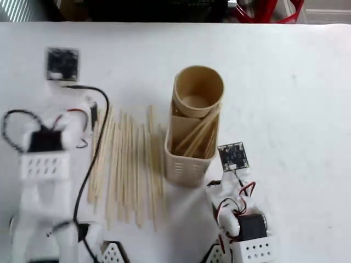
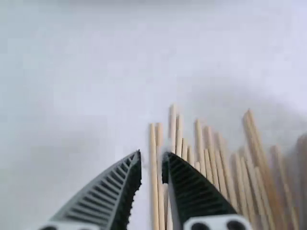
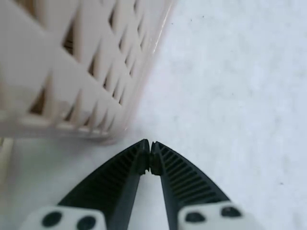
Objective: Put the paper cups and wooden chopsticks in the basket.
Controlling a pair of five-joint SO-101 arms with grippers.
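Left gripper: my left gripper (image 2: 152,162) hangs low over the table with its jaws a narrow gap apart and nothing clamped. A couple of loose sticks show through the gap, lying on the table below the tips.

Right gripper: my right gripper (image 3: 150,155) has its fingertips pressed together with nothing between them. It sits just above the table, close beside the near corner of the basket (image 3: 72,72), not touching it.

Basket: a beige lattice-walled basket near the middle of the table, its long side running away from my arms.

Paper cups: the paper cups (image 1: 198,90) stand nested, mouth up, in the far end of the basket, and rise above its rim.

Chopsticks in basket: a few wooden chopsticks (image 1: 197,137) lie slanted in the near part of the basket, their far ends leaning up toward the cups.

Loose chopsticks: many loose chopsticks (image 1: 126,164) lie side by side on the table in a rough row just left of the basket (some overlap, so I cannot count them). The nearest ones run right along the basket's left wall.

Arms: my left arm (image 1: 44,164) stands at the left end of the row of sticks. My right arm (image 1: 241,219) is on the near right of the basket.

Table: the white table (image 1: 285,82) carries all of it.
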